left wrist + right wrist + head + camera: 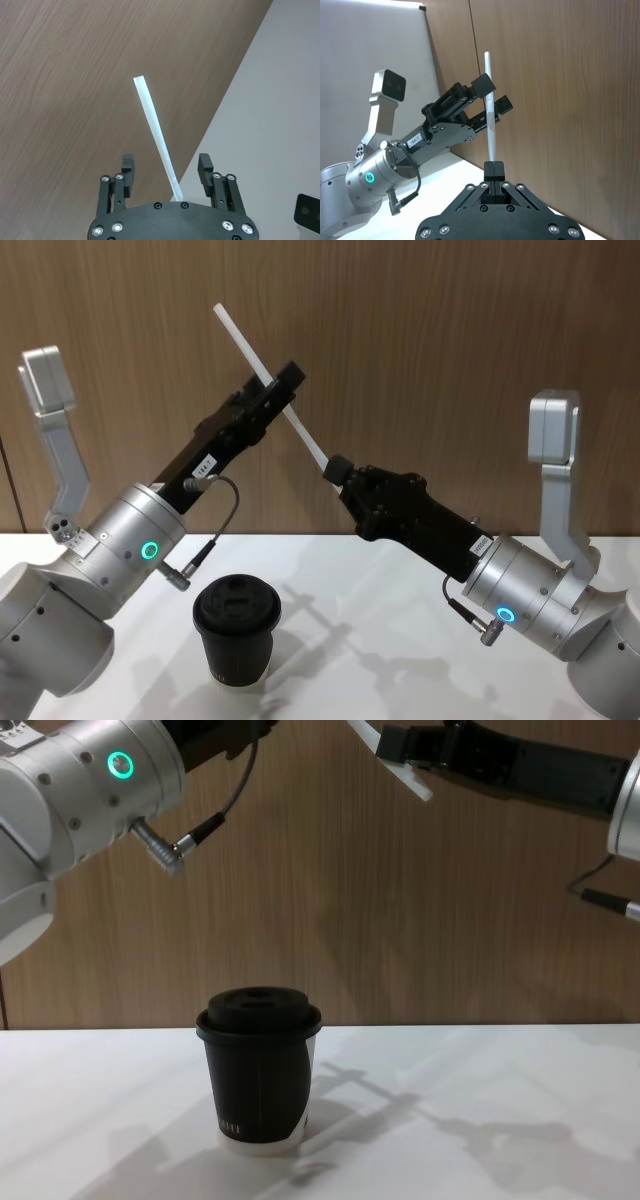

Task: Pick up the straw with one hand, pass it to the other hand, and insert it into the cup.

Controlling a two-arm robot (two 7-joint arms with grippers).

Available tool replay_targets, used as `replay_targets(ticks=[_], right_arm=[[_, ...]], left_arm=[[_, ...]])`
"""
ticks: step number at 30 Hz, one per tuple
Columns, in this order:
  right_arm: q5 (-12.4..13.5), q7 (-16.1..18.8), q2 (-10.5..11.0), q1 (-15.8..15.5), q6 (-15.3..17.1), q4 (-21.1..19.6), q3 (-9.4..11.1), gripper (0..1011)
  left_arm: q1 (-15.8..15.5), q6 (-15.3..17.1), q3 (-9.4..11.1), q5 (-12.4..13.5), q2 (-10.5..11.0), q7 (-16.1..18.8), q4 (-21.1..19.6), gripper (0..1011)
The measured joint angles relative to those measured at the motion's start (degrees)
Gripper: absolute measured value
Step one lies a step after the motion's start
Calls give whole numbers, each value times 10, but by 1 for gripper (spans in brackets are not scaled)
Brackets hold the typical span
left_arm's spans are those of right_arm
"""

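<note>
The right end effector [336, 469] is clenched on the lower end of the white straw [306, 440], held high and tilted. The left end effector [282, 388] is released, its fingers [205, 165] spread either side of the straw's middle. Below, towards the left, the black lidded cup [237, 628] stands on the bench [400, 660].

A long, thin white straw [245, 346] slants in mid-air, its upper end leaning towards the robot's left. The right gripper [336, 468] pinches its lower end. The left gripper [282, 382] sits around its middle, fingers spread wide, clear of it. Below, a black paper cup [237, 632] with a black domed lid stands upright on a white table [400, 580].
</note>
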Motion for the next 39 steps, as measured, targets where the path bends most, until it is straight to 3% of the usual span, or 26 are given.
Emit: replay_targets(ticks=[23, 39], right_arm=[[0, 0, 0, 0, 0, 0, 0, 0], [0, 0, 0, 0, 0, 0, 0, 0]], left_arm=[[-8, -9, 9, -7, 9, 4, 4, 103], [-5, -15, 11, -11, 18, 14, -1, 6]])
